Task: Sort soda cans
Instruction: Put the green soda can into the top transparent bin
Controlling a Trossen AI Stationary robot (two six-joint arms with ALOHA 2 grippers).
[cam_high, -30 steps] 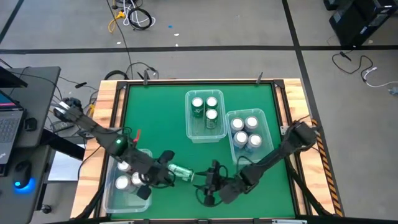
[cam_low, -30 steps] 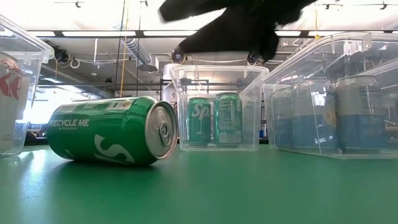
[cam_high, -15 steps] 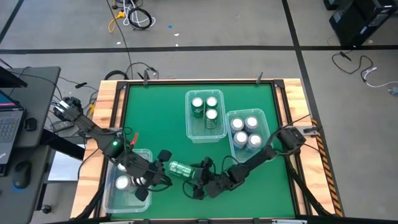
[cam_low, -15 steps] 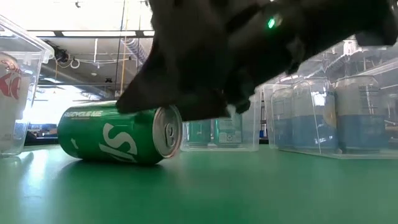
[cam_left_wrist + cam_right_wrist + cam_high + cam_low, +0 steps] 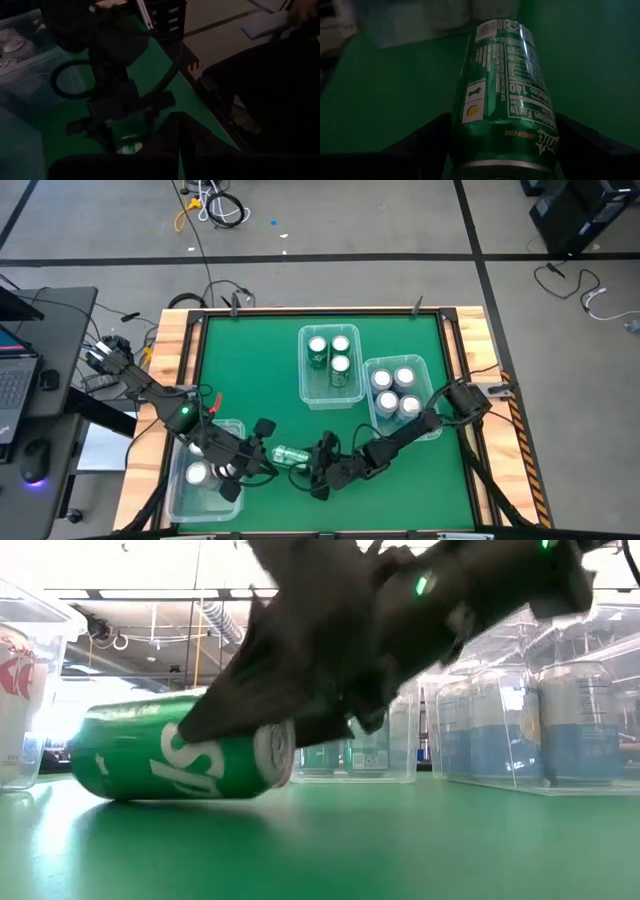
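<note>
High: green can point(image 5: 291, 453) lay on its side at the table's 6 o'clock. Right gripper point(image 5: 318, 465) reached it from 3 o'clock, forearm low. Left gripper point(image 5: 262, 442) sat pinched shut, empty, at the can's 9 o'clock.

Low: can point(image 5: 175, 753) flat on the mat, the right gripper point(image 5: 290, 705) over its top end.

Right wrist: fingers point(image 5: 425, 145) closed on the can point(image 5: 505, 85), gripping both sides.

Risk: a round can rolls or squirts out if the jaws are off-centre; the left gripper is close enough to bump.

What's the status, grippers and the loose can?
Right gripper closed on the lying green can, fingers either side. Left gripper shut, by the can's other end. Nothing in the way.
</note>
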